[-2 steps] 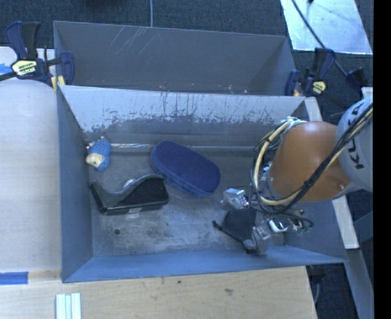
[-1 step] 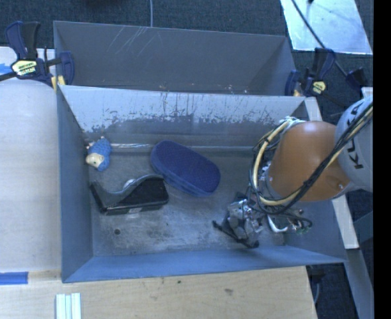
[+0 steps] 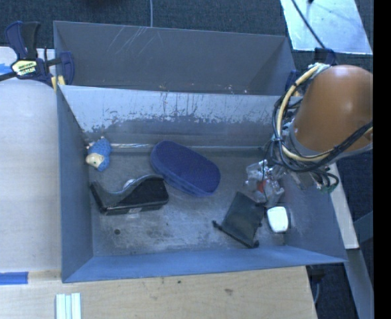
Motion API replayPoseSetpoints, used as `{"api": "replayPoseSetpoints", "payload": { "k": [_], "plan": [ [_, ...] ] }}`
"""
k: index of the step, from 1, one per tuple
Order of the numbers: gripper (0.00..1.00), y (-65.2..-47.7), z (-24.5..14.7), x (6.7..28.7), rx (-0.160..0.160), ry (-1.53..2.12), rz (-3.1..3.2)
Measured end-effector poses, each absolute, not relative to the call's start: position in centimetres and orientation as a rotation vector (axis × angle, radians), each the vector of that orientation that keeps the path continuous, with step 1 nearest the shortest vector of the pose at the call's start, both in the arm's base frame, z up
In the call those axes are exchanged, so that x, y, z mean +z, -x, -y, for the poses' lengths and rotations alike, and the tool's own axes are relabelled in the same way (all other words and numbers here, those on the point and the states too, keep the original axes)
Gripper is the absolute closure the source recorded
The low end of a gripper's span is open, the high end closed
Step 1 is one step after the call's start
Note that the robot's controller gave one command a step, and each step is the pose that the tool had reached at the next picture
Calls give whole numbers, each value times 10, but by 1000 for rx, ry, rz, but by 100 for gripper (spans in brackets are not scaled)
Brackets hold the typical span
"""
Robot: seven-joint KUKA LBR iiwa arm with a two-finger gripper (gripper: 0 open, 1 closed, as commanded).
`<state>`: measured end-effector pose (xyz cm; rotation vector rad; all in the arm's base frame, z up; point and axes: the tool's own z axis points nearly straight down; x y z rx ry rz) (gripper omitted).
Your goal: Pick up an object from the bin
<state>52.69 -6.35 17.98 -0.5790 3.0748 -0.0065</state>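
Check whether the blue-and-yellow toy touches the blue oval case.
Apart. Camera view shows bare bin floor between the blue-and-yellow toy and the blue oval case.

Blue oval case [image 3: 185, 168], black tape dispenser [image 3: 132, 195], small blue-and-yellow toy [image 3: 98, 153]

Bright top lt; glare, bin [image 3: 182, 102] rear wall.

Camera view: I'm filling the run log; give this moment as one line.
arm: low at right end of bin | nearest: black flat piece, white small item | elsewhere: blue oval case, black tape dispenser
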Motion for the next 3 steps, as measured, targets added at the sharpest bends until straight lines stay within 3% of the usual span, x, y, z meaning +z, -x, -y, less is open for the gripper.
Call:
{"api": "replayPoseSetpoints", "payload": {
  "k": [1,2,3],
  "plan": [
    [0,-524,63,175,0,581,-3086],
    [0,-591,83,71,-1,1876,-2523],
    [0,-627,107,73,17,2048,-2365]
  ]
}}
